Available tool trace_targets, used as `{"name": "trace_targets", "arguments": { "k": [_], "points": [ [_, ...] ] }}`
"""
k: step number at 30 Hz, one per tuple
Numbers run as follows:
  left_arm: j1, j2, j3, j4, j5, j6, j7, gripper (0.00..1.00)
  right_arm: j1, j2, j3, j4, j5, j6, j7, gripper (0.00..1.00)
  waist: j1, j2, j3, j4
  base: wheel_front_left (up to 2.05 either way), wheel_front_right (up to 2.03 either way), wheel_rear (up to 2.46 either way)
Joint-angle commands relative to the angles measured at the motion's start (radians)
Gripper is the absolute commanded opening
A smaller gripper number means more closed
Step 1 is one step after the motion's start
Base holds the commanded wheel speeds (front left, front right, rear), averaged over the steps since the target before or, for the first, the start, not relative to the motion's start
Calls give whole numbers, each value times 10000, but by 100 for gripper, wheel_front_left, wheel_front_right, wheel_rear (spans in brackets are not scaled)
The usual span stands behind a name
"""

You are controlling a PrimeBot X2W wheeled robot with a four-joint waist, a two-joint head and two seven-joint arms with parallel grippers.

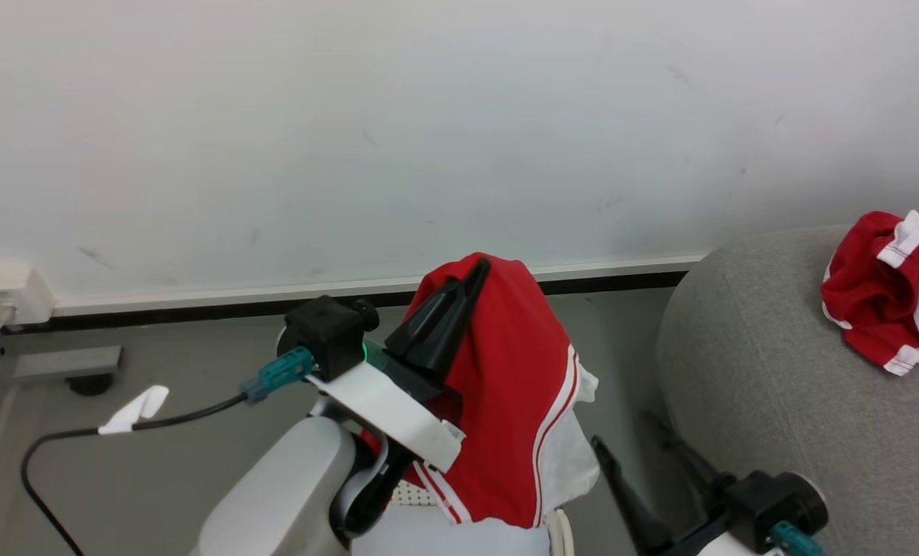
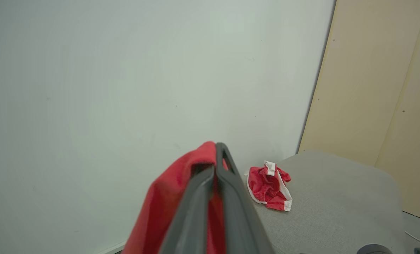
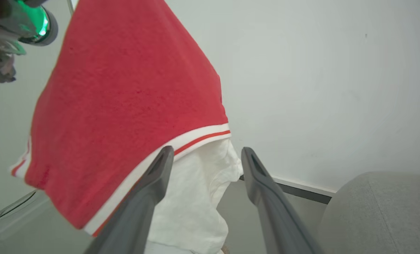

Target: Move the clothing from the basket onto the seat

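Left tool (image 1: 476, 270) pinches the striped red garment (image 1: 510, 371) draped over it; right tool (image 3: 207, 152) spread nearby.

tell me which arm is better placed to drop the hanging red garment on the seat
Left, most likely. The left gripper is shut on the striped garment, held aloft, the seat to its right. The right gripper is open and empty, low beside the seat.

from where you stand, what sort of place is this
Likely a bare indoor room, perhaps a test space staged like a home: a plain white wall with a skirting board, a smooth grey floor, and a big grey upholstered seat.
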Motion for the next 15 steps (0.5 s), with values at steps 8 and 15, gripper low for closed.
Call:
{"name": "trace_targets", "arguments": {
  "k": [8, 15],
  "points": [
    [-549, -92, -219, 223, -288, -29, -7, 0, -193, -368, 1436, 409, 318, -23, 7, 100, 0, 0, 29, 364, 0, 0, 0],
    [-835, -147, -417, 351, -421, -29, -7, 0, -695, -123, 2545, 1186, 40, -23, 7, 100, 0, 0, 49, 597, 0, 0, 0]
  ]
}}
